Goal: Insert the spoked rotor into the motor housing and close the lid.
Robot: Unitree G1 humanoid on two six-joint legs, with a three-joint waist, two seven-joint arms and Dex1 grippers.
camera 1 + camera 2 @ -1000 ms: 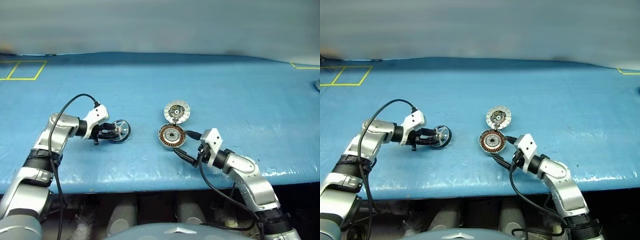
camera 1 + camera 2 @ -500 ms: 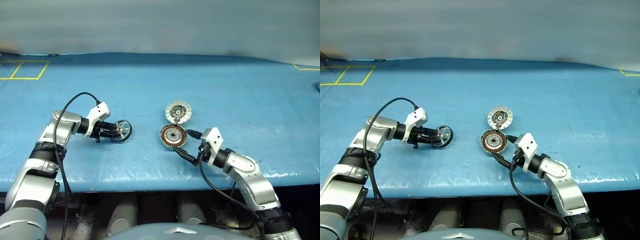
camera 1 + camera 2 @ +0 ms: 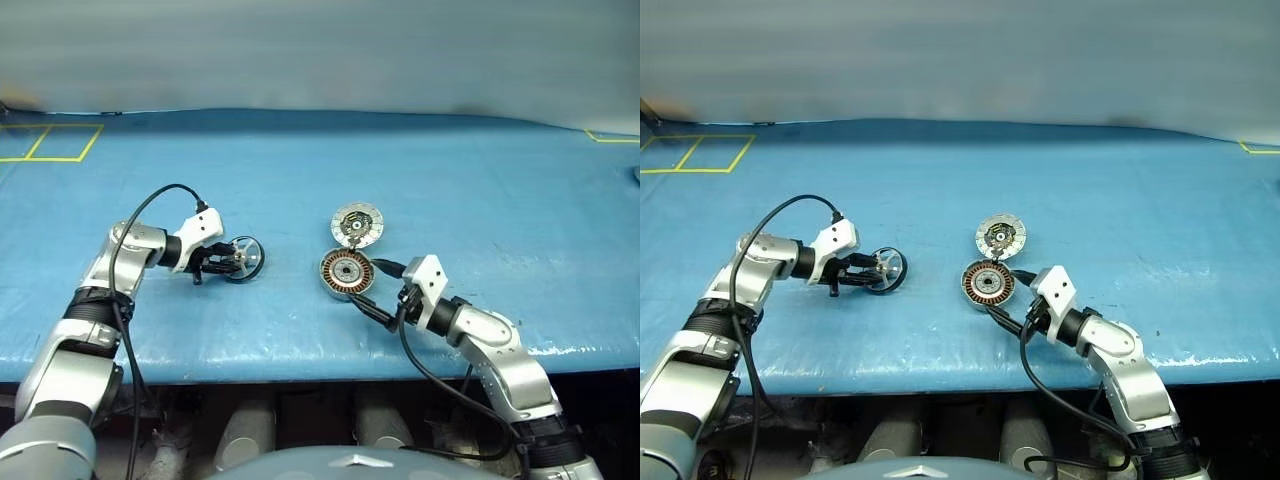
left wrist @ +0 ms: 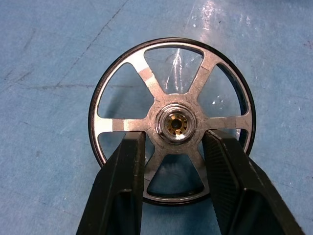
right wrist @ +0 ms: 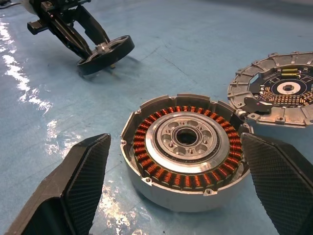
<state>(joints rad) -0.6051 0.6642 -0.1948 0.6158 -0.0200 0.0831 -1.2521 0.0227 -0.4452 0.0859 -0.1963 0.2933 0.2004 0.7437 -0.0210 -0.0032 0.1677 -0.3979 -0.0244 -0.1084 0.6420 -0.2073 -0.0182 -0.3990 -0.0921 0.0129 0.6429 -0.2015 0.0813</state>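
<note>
Two claws near desk front edge: left claw [image 4: 173, 147] pinches spoked rotor [image 4: 172, 120] hub for carrying — right claw [image 5: 181, 191] gapes wide, empty, flanking motor housing [image 5: 186, 147] to steady it.

Left arm reaches forward, elbow bent; left tool [image 3: 222, 264] points inward to the robot's right, fingers [image 4: 122, 191] clamped on the rotor [image 4: 172, 120] hub. Right arm is bent low; right tool [image 5: 176, 196] points forward-left, fingers [image 5: 80, 181] spread wide, holding nothing.
</note>
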